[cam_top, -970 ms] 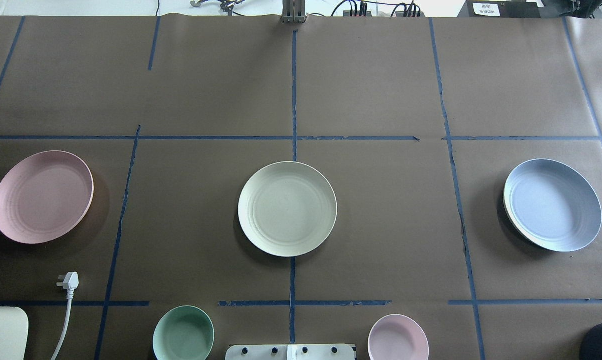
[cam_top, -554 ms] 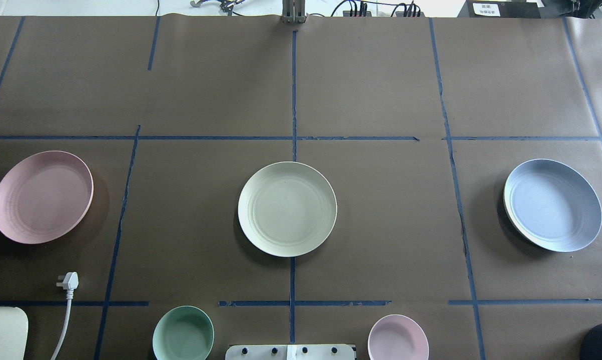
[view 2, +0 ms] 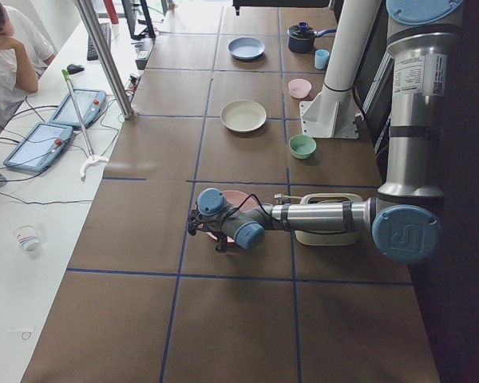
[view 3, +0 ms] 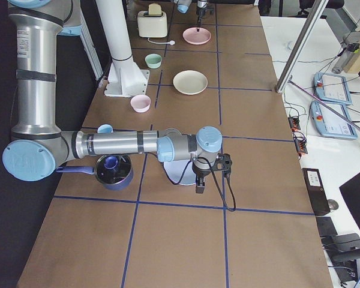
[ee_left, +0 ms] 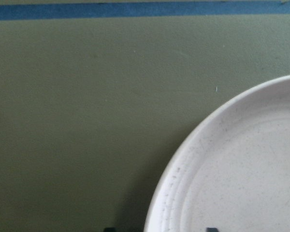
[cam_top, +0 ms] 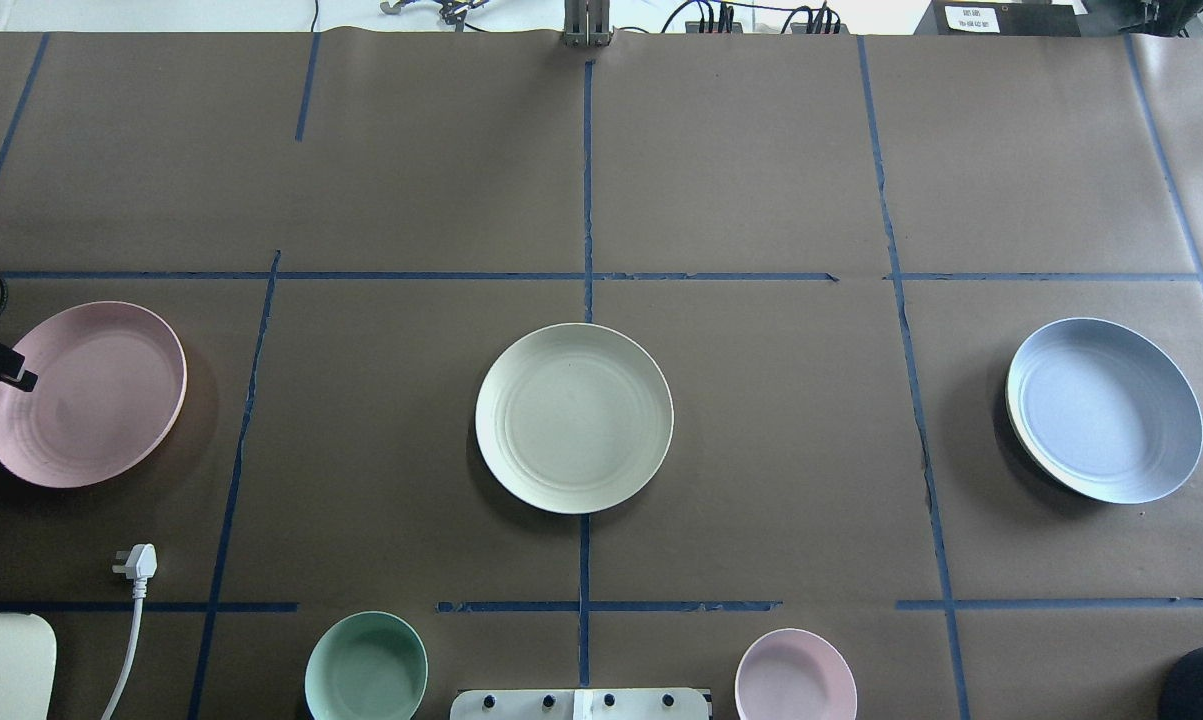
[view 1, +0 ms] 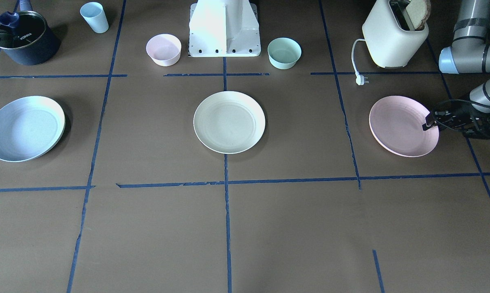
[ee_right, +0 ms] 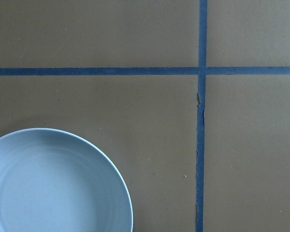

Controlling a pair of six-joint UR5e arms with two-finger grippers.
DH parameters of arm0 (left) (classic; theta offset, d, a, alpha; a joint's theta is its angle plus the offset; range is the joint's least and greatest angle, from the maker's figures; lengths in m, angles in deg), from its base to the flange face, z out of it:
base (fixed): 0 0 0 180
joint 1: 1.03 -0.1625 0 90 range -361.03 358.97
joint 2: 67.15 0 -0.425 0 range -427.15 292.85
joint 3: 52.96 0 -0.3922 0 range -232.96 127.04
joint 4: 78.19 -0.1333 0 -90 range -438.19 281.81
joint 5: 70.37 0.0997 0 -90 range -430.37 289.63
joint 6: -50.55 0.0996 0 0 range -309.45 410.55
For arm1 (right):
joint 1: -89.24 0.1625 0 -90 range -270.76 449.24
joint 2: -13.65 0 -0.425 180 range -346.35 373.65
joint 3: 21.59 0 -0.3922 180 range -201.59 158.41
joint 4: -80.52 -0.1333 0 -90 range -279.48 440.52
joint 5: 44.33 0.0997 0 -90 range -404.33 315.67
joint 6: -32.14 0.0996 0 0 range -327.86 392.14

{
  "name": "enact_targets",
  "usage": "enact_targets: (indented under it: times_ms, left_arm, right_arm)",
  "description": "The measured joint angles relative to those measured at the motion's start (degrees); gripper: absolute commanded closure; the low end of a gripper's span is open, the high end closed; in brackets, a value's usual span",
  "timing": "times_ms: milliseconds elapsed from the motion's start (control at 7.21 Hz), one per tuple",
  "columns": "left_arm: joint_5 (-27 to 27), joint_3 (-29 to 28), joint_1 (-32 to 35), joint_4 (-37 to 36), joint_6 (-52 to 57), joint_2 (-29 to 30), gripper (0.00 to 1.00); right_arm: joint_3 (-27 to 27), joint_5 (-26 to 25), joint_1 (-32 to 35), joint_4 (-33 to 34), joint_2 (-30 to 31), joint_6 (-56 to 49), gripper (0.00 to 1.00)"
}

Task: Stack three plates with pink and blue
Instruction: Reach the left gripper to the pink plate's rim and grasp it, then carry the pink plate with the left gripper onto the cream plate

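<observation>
At the left edge of the overhead view, the left gripper (cam_top: 19,376) hangs over the rim of the pink plate (cam_top: 91,400). Its wrist view shows the jaws parted and empty, tips astride that rim. The cream plate (cam_top: 573,418) lies mid-frame and the blue plate (cam_top: 1106,410) at right, all apart on the worktop (cam_top: 761,450). The right gripper (view 3: 200,183) shows only in the two side views, and I cannot tell how its jaws stand.

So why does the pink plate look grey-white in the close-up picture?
Left wrist view: a greenish tint washes the pink plate to grey-white and turns the brown table olive. Front-facing view: colours look truer, so it shows pink.
</observation>
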Motion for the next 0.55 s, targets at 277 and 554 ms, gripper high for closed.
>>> enact_targets:
  times_ms: [277, 554]
  left_arm:
    - [-0.58, 1.54, -0.1, 0.07, -1.64, 2.51, 1.0]
    - [-5.2, 3.67, -0.42, 0.14, -8.58, 8.97, 1.0]
  right_arm:
    - [0.0, 0.01, -0.27, -0.08, 0.01, 0.2, 0.0]
    - [0.28, 0.01, -0.31, -0.16, -0.04, 0.22, 0.0]
